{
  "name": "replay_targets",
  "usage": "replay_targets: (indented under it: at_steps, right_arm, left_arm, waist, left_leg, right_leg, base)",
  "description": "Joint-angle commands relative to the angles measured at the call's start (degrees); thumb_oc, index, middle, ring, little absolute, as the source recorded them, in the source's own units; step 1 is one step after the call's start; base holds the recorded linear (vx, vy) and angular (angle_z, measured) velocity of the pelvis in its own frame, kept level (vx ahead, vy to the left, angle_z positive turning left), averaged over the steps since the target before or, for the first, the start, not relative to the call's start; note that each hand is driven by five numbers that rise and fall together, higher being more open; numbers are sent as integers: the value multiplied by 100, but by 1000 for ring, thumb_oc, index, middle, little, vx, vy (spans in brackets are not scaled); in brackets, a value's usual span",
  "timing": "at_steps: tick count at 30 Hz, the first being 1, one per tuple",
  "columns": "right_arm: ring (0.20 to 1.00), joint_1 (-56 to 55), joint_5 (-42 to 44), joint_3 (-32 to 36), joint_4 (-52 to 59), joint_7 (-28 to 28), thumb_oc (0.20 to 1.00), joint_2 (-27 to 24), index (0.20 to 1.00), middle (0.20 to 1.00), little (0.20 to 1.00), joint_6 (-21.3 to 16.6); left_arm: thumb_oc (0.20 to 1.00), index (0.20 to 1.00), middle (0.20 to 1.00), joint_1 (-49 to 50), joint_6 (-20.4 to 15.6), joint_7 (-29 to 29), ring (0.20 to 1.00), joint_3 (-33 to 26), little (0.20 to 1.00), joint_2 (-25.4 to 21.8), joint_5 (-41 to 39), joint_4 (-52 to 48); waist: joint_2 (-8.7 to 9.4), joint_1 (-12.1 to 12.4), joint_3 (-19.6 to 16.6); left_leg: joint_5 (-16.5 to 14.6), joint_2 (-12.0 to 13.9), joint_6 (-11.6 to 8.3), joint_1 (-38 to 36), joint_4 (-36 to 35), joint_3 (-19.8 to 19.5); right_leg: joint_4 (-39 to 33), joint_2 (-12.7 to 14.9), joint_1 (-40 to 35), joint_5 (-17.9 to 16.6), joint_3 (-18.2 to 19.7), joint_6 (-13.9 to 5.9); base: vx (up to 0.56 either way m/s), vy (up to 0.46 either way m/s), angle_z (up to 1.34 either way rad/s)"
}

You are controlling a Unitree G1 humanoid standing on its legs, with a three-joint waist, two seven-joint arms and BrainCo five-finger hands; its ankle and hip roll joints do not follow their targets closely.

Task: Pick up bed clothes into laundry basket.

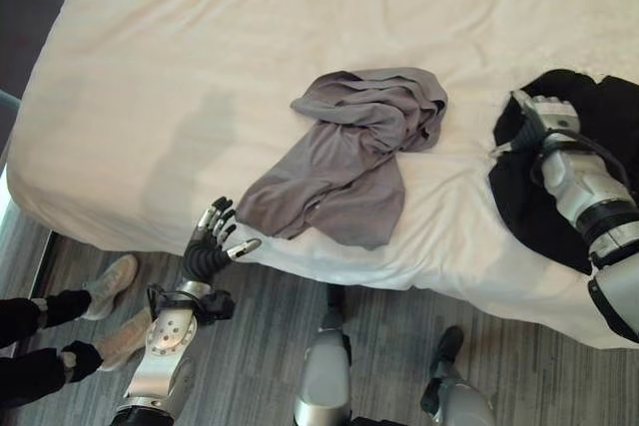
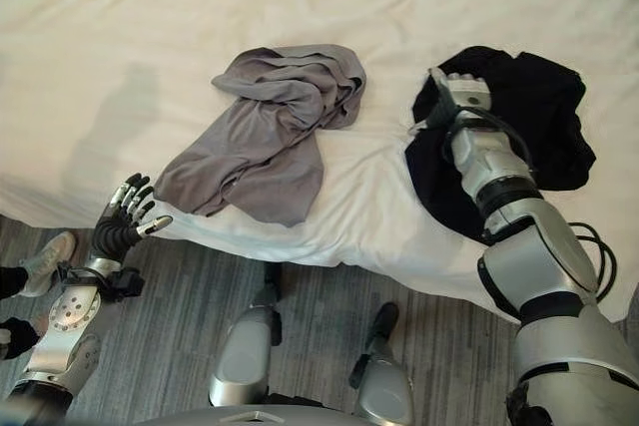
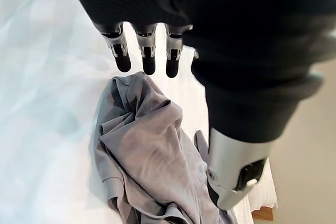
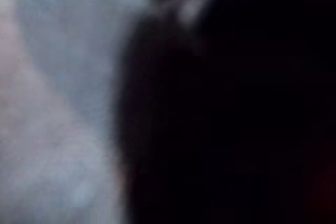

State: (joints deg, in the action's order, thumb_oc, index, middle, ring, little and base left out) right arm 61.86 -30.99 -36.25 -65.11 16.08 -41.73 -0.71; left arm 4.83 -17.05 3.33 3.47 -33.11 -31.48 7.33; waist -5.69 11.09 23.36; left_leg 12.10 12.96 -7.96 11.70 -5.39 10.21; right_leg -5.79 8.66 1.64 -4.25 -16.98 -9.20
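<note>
Here the left robot hand (image 1: 208,246) hangs open beside a grey shirt (image 1: 349,152) on the bed (image 1: 200,67); the right robot hand (image 2: 457,97) is buried in a black garment (image 2: 529,117), its grip impossible to tell.

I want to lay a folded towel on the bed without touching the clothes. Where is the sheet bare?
Bare sheet runs along the far side of the bed beyond both garments, and across the stretch left of the grey garment. The strip between that and the black garment is narrower. Crowded: the right side, where the right hand is on the black garment.
</note>
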Motion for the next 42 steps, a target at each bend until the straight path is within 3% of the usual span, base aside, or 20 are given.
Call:
replay_targets:
  at_steps: [1,2,3,11,14,20,25,28,29,36,39,41,42]
  right_arm:
    - [586,356,17,-184,-589,13,586,-559,586,586,586,453]
    - [451,303,3,-177,-647,-34,451,-561,451,451,451,460]
    - [200,116,-70,-156,-786,-138,200,-538,200,200,200,493]
    - [200,-736,-67,165,-765,-327,200,-387,200,200,200,452]
    - [200,-1050,22,228,-170,-472,200,-548,200,200,200,261]
    - [200,-1521,410,567,2474,-650,200,-1428,200,200,200,45]
    - [200,-1712,647,1032,3962,-612,200,-1614,200,200,200,-31]
    - [200,-2104,782,1588,4583,-554,200,-1902,200,200,200,-64]
    - [200,-2470,806,2051,4856,-481,200,-2098,200,200,200,-81]
    - [200,-3753,1027,3580,5425,-291,200,-2340,200,200,200,-110]
    - [200,-3991,1162,3957,5476,-193,200,-2429,200,200,200,-131]
    - [200,-4215,1443,4388,5575,-82,200,-2557,200,200,200,-177]
    - [200,-4250,1449,4422,5586,-82,200,-2553,200,200,200,-179]
  left_arm:
    - [1000,1000,1000,38,-310,-56,1000,-184,1000,-186,-301,-291]
    - [1000,1000,1000,35,-300,-72,1000,-179,1000,-193,-294,-273]
    - [1000,1000,1000,57,-284,-135,1000,-191,1000,-198,-264,-268]
    - [1000,1000,1000,185,-199,-291,1000,-386,1000,-217,-283,-327]
    - [1000,1000,1000,284,-155,-307,1000,-570,1000,-195,-244,-317]
    - [1000,1000,1000,453,-118,-232,1000,-858,1000,-305,51,-356]
    - [1000,1000,1000,131,-245,12,1000,-1141,1000,-504,124,-606]
    - [1000,1000,1000,-162,-329,199,1000,-1309,1000,-669,270,-724]
    - [1000,1000,1000,-242,-334,388,1000,-1324,1000,-603,656,-893]
    - [1000,1000,1000,-359,-320,750,1000,-1460,1000,-545,1307,-1192]
    - [1000,1000,1000,-382,-238,851,1000,-1492,1000,-620,1579,-1189]
    - [1000,1000,1000,-401,1,1002,1000,-1533,1000,-923,2354,-962]
    - [1000,1000,1000,-416,1,1014,1000,-1514,1000,-928,2372,-955]
  waist:
    - [0,-220,-29]
    - [7,-225,-41]
    - [19,-227,-89]
    - [140,-251,-332]
    - [254,-371,-459]
    - [470,-656,-655]
    - [597,-795,-860]
    - [693,-894,-1010]
    - [759,-1000,-1094]
    - [939,-1120,-1321]
    - [995,-1181,-1370]
    - [1086,-1282,-1443]
    - [1094,-1268,-1443]
  left_leg:
    - [-461,413,-618,-117,39,608]
    - [-467,415,-617,-135,39,604]
    - [-491,423,-615,-199,39,609]
    - [-640,381,-531,-540,39,593]
    - [-754,357,-468,-754,39,622]
    - [-926,341,-375,-1059,39,732]
    - [-1062,285,-319,-1238,39,784]
    - [-1146,260,-288,-1357,39,821]
    - [-1212,231,-258,-1435,39,839]
    - [-1351,184,-193,-1575,39,913]
    - [-1395,163,-170,-1611,39,951]
    - [-1448,145,-152,-1665,39,1039]
    - [-1449,141,-151,-1666,39,1042]
  right_leg:
    - [79,-20,-141,809,18,15]
    - [79,-25,-161,812,18,16]
    - [79,-28,-221,833,14,21]
    - [79,-48,-497,915,86,59]
    - [79,-36,-603,923,157,69]
    - [79,17,-726,899,280,41]
    - [79,66,-761,841,367,24]
    - [79,107,-788,807,404,-6]
    - [79,124,-807,782,436,-14]
    - [79,177,-810,724,496,-64]
    - [79,188,-792,689,525,-95]
    - [79,205,-775,646,557,-131]
    - [79,208,-774,646,559,-133]
  base:
    - [0,0,0]
    - [0,0,0]
    - [0,0,0]
    - [44,-7,-1]
    - [50,14,-13]
    - [24,20,-21]
    - [34,27,-20]
    - [62,29,-12]
    - [64,30,-11]
    - [53,22,-11]
    - [40,19,-12]
    - [48,33,-22]
    - [26,12,-23]
